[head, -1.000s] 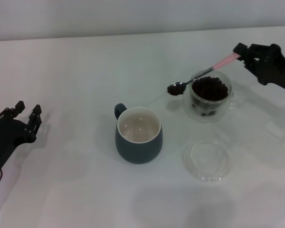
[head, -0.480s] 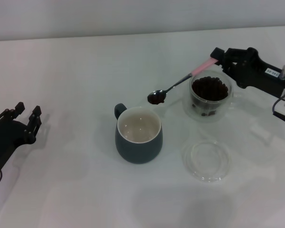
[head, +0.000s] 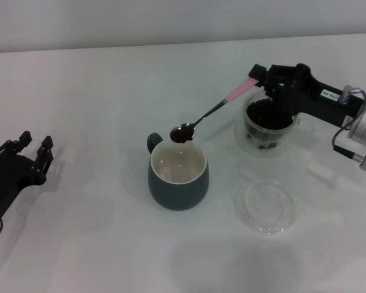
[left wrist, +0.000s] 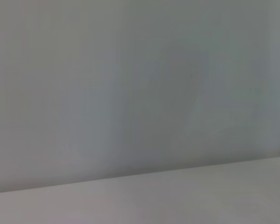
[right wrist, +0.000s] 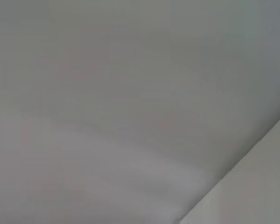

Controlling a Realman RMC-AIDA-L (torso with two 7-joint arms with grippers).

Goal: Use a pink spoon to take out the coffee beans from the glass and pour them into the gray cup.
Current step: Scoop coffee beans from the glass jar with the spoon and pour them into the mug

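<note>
Head view: the right gripper (head: 260, 76), closed on the pink spoon (head: 215, 110), is holding coffee beans (head: 182, 135) over the gray cup (head: 178, 173) at its 12 o'clock rim; the glass (head: 267, 124) is sitting at the cup's 2 o'clock. Tipping comes next. The left gripper (head: 32, 156) is resting spread and empty at 9 o'clock. Wrist views: both are showing only blank surface.

White table (head: 97, 91), gray cup (head: 177, 183), glass (head: 265, 131) of coffee beans (head: 263, 117), clear saucer (head: 265, 206)

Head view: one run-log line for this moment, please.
right gripper: shut on pink spoon | coffee beans in bowl, above gray cup rim | left gripper: parked, open
</note>
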